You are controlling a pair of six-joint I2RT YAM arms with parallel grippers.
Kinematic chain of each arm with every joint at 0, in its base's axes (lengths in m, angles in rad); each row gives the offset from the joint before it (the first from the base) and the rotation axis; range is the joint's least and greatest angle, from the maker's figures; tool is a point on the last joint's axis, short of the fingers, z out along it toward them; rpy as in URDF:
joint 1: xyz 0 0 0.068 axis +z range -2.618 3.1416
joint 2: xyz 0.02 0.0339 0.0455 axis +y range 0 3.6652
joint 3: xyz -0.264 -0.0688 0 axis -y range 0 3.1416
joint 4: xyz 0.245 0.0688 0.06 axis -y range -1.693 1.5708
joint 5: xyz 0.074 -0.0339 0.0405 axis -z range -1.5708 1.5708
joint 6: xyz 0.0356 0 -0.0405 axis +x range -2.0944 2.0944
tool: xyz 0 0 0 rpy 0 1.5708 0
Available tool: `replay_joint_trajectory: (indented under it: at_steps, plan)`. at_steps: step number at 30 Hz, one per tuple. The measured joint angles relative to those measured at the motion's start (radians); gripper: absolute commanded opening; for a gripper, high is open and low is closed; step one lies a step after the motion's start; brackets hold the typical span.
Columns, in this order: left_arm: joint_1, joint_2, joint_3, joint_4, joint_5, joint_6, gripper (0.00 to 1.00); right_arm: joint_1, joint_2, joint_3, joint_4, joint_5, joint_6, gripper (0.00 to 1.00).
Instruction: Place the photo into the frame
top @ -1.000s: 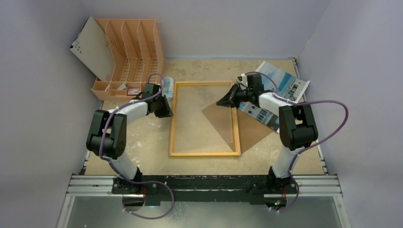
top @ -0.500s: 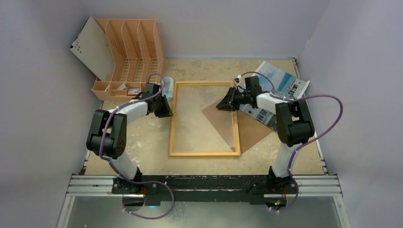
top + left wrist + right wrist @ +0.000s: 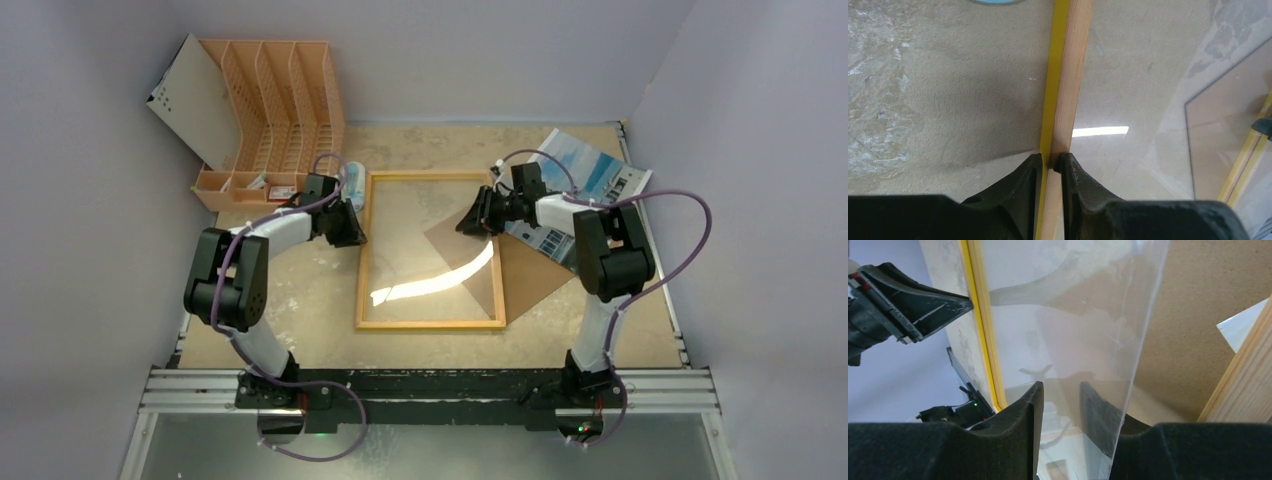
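Top view: frame (image 3: 430,323) lies mid-table, wood side up, no back on it. The brown board (image 3: 535,275) lies partly under its 4 o'clock corner. Photo (image 3: 600,175) sits out at 2 o'clock from the frame, print side up, near the far right table edge and partly hidden by the right arm. Left gripper (image 3: 352,232) is at the frame's 10 o'clock rail, right gripper (image 3: 470,222) at its 2 o'clock rail. A bright glare streak crosses the pane (image 3: 420,250) (it looks tipped, not flat). Left wrist view: fingers pinched tight on the rail, one on the yellow side and one on the wood side. Right wrist view: jaws parted with a clear gap, clamped on nothing I can make out; the pane's free edge stands beside the right finger, apart from the wood rail at 4 o'clock. Judgement: early stage. The frame is opened and steadied, but the photo is untouched. Left to do: settle the pane, lay the photo in, refit the board.
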Motion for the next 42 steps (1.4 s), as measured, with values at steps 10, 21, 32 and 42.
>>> replay_joint_trajectory:
  at_steps: [10,21,32,42]
  plan:
    - [0.000,0.006,0.000,0.034,0.014,0.003,0.30,0.001,0.021,0.000,-0.008,0.017,-0.017,0.35]
    - [-0.034,0.048,0.033,0.020,-0.037,0.038,0.26,0.005,0.025,0.001,-0.008,0.018,-0.026,0.33]
    - [-0.121,0.079,0.115,-0.082,-0.227,0.080,0.16,0.005,0.029,0.001,-0.019,0.031,-0.032,0.35]
    - [-0.133,0.098,0.150,-0.128,-0.277,0.075,0.14,0.008,0.020,0.033,-0.100,0.065,-0.040,0.55]
